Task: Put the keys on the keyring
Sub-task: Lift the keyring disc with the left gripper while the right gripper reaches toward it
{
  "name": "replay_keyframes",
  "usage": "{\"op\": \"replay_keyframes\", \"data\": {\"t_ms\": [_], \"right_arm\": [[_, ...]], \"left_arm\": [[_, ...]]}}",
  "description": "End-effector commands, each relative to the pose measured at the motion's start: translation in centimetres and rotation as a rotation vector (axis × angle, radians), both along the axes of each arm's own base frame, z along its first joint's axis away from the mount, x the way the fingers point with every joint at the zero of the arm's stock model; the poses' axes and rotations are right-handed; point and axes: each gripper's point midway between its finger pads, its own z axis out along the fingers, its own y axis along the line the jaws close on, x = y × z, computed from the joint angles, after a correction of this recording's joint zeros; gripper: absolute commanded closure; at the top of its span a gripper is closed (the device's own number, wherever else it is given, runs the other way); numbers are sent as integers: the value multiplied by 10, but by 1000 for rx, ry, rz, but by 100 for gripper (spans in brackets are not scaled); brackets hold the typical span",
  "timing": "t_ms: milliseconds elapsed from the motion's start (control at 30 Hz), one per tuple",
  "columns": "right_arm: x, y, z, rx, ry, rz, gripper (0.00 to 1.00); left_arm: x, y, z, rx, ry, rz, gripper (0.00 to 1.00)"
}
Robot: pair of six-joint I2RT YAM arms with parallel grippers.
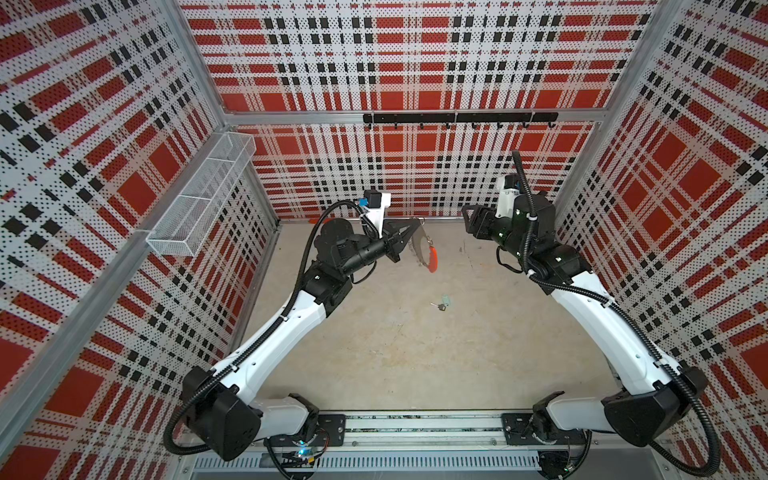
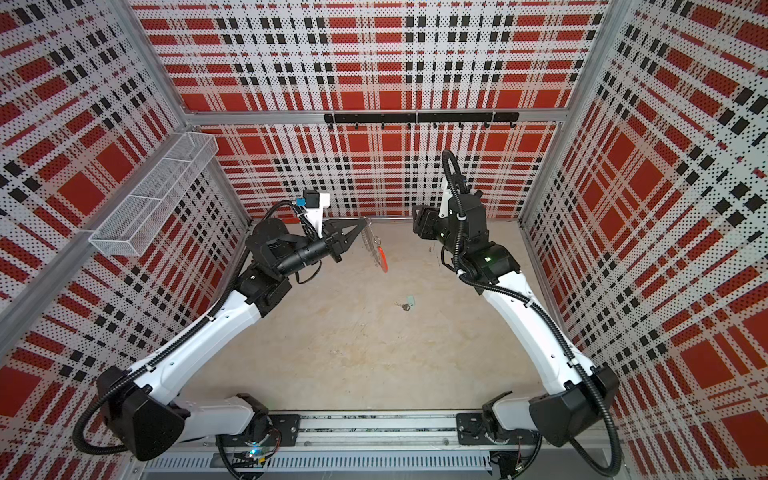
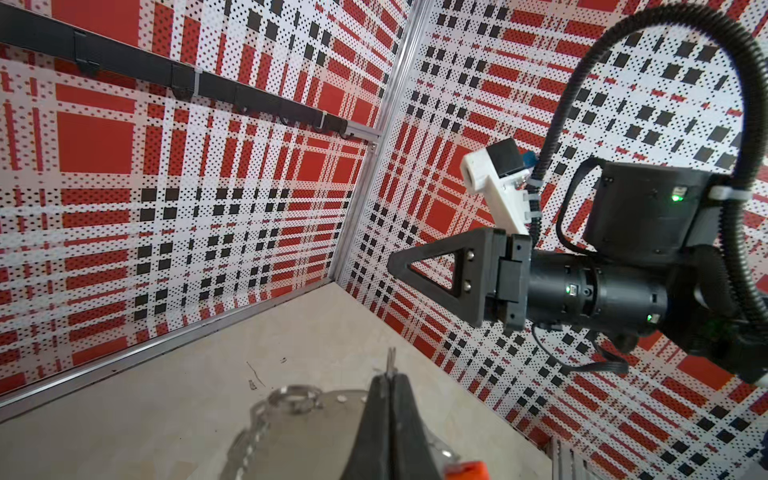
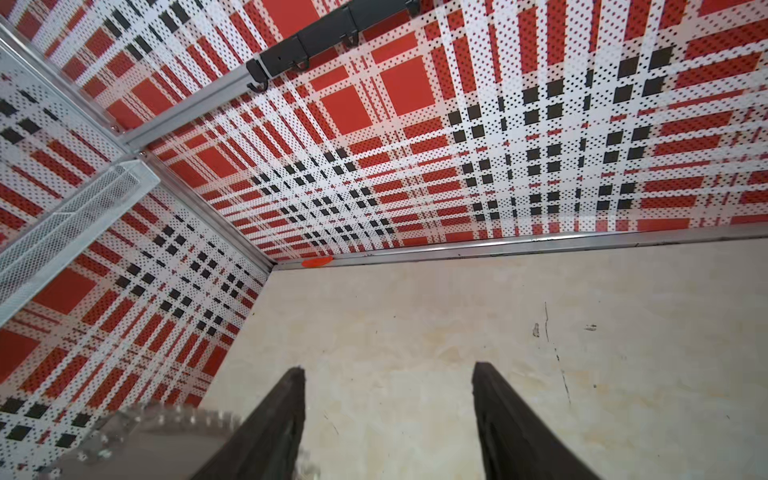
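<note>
The left hand (image 3: pixel 390 380), dark fingers pressed together, pinches the edge of the grey keyring (image 3: pixel 316 436), with the beige table (image 3: pixel 166 407) behind it. Beyond, the right hand (image 3: pixel 395 266) hovers side-on before red plaid walls (image 3: pixel 208 208).

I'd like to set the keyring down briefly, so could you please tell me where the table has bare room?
The wide stretch of table between the keys and the front rail is bare. It is crowded near the back wall, where the left gripper holds the keyring opposite the open right gripper.
</note>
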Motion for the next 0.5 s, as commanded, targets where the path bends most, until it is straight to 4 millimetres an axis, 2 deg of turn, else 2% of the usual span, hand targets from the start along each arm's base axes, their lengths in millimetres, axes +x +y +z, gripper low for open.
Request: {"op": "replay_keyframes", "data": {"t_ms": [0,100,267,367,467], "right_arm": [[-12,9,-18,17,64,63,31],[-29,22,-21,89,64,161,34],[-57,52,-7,247,18,360,40],[-71,54,-1,339,-4,382,43],[-75,55,0,356,-11,387,44]], "left_arm": [[-2,-5,-3,-11,-17,-3,100],[1,1,-16,9,-29,24,100],[2,16,-24,32,20,-34,100],[2,25,-26,41,26,-62,100],[1,29,-34,44,28,-78,100]]}}
